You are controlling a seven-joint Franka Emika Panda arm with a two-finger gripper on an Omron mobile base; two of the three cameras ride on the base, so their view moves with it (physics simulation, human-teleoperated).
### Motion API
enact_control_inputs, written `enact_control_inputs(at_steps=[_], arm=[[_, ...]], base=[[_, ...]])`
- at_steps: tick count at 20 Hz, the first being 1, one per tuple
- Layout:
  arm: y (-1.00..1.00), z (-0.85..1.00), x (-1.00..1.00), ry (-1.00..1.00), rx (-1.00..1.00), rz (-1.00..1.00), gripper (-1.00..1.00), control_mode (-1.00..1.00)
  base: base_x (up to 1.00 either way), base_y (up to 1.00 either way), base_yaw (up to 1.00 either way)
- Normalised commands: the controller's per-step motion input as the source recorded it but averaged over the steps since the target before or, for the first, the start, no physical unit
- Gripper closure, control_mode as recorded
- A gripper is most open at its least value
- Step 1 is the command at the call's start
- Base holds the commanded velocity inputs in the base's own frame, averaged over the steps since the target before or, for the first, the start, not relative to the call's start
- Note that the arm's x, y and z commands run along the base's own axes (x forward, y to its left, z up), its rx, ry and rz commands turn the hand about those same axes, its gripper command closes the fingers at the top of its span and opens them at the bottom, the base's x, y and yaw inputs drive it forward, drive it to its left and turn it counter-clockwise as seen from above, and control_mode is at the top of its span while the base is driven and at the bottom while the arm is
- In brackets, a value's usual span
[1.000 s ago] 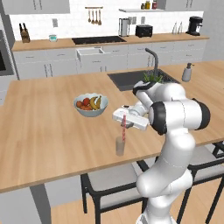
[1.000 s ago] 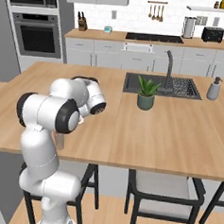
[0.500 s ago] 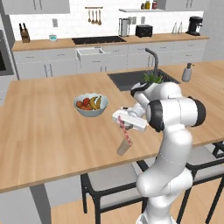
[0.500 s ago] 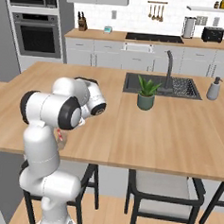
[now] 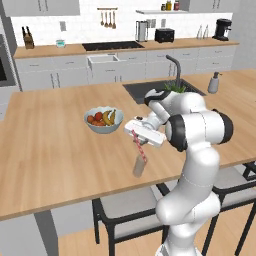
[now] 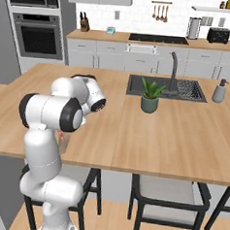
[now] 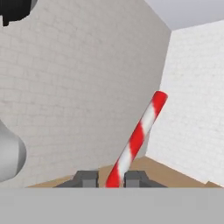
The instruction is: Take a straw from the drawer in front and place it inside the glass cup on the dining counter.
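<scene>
Fruit bowl [image 5: 102, 120]: far left of my reach, a pale bowl with bananas and red fruit, resting on the dining counter [image 5: 45, 140].
Glass cup [image 5: 139, 166]: near the counter's front edge, right of the bowl and below my hand; it looks tilted, though it is small and blurred.
Straw [image 5: 140, 148]: red and white stripes — it slants down from my claw, its lower end at the cup's mouth. Whether it is inside, I cannot tell.
My claw [image 5: 138, 135]: clenched on the straw; in the hand view the two fingertips [image 7: 86, 178] sit on either side of its lower end, and the straw [image 7: 137, 138] leans away up and to the right.
Potted plant [image 6: 150, 95]: right of my arm, beside the dark sink [image 6: 167, 88].
Soap bottle [image 6: 219, 91]: further right — just past the sink.
</scene>
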Motion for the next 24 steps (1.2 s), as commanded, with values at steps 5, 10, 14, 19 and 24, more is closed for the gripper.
enact_control_inputs(at_steps=[5, 10, 14, 19, 24], arm=[[0.0, 0.08, 0.02, -0.08, 0.06, 0.01, 1.0, -1.0], [0.0, 0.01, -0.21, -0.01, 0.04, 0.0, 1.0, -1.0], [0.0, 0.03, -0.06, 0.0, 0.04, 0.0, 1.0, -1.0], [0.0, 0.25, 0.0, 0.0, 0.02, 0.0, 1.0, -1.0], [-0.01, 0.38, -0.04, 0.0, 0.0, 0.0, 1.0, -1.0]], base=[[0.0, 0.0, 0.0], [0.0, 0.0, 0.0], [0.0, 0.0, 0.0], [0.0, 0.0, 0.0], [0.0, 0.0, 0.0]])
